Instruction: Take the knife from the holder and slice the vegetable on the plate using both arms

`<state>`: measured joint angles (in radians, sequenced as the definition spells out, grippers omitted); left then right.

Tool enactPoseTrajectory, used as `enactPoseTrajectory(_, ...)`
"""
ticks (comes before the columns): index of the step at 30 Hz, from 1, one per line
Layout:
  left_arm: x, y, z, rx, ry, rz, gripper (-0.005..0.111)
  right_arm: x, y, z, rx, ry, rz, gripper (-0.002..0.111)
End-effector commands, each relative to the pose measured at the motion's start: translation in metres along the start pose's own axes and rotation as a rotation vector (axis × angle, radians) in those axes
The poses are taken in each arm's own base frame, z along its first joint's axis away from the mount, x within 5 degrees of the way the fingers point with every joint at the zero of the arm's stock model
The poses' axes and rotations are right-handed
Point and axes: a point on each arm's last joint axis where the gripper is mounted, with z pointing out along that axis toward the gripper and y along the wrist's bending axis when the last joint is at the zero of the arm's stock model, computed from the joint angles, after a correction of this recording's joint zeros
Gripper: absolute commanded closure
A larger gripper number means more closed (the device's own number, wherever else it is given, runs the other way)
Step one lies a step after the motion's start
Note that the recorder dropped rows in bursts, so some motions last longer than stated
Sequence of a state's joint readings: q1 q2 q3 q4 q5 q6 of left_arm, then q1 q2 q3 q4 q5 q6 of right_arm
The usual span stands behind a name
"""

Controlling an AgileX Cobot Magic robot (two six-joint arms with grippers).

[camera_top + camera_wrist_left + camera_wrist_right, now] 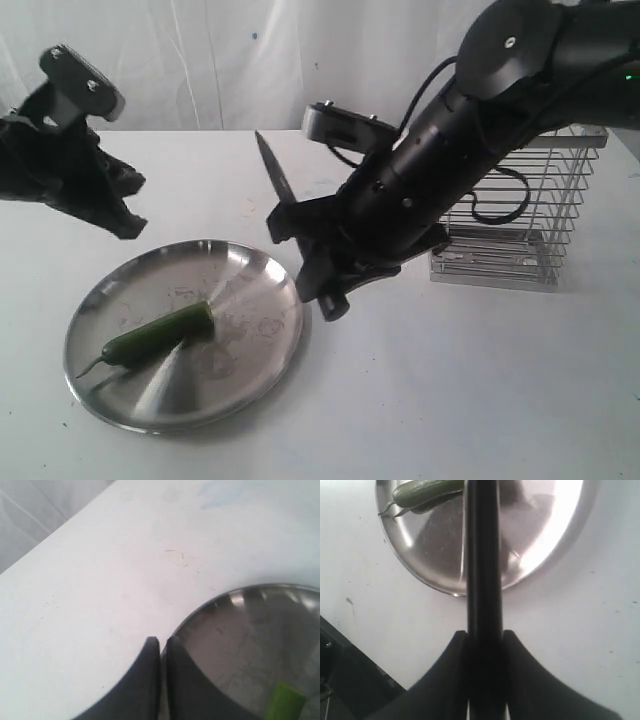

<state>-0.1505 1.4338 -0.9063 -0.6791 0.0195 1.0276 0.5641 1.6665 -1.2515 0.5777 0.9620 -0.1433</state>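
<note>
Item, left gripper (125,205): held above the table beyond the plate's far-left rim, fingers (150,680) pressed together on nothing; it is presumably kept close so that the vegetable can be steadied once cutting starts. Item, plate (255,265): set flat on the white table (450,400), below and ahead of the left gripper, its near-right rim just beside the right gripper. Item, vegetable (160,335): laid on the plate's left half, stem end toward the rim, cut or blunt end toward the centre; apart from both grippers and judged not yet sliced at this spot. Item, knife (275,175): clamped by its black handle (483,580) between the jaws of the right gripper (300,235), dark blade pointing up and away, so the edge is carried clear of the plate during transfer. Item, holder (520,215): left standing behind the right arm, well apart from the plate; no knife can be seen in it.
</note>
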Motion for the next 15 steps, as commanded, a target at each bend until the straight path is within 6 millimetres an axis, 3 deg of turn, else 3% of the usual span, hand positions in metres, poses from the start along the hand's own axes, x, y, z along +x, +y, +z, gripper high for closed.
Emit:
enactPoseTrajectory(1,0.013,0.019,0.003,-0.043,0.022,-0.382,0.106,0.013,0.039,0.046,0.015,0.065,-0.019,0.108)
enactPoseTrajectory(3,0.027,0.027,0.006,-0.019,0.080,-0.583,0.106,0.022,0.048,0.075,0.043,0.119,0.014,0.108)
enactPoseTrajectory(5,0.037,0.029,0.011,0.013,0.138,-0.676,0.106,0.029,0.057,0.090,0.049,0.145,0.015,0.108)
enactPoseTrajectory(9,0.042,0.022,0.021,0.067,0.177,-0.737,0.107,0.033,0.064,0.099,0.058,0.138,0.038,0.108)
enactPoseTrajectory(15,0.040,-0.001,0.041,0.236,0.169,-0.751,0.107,0.031,0.055,0.111,0.116,0.127,0.079,0.108)
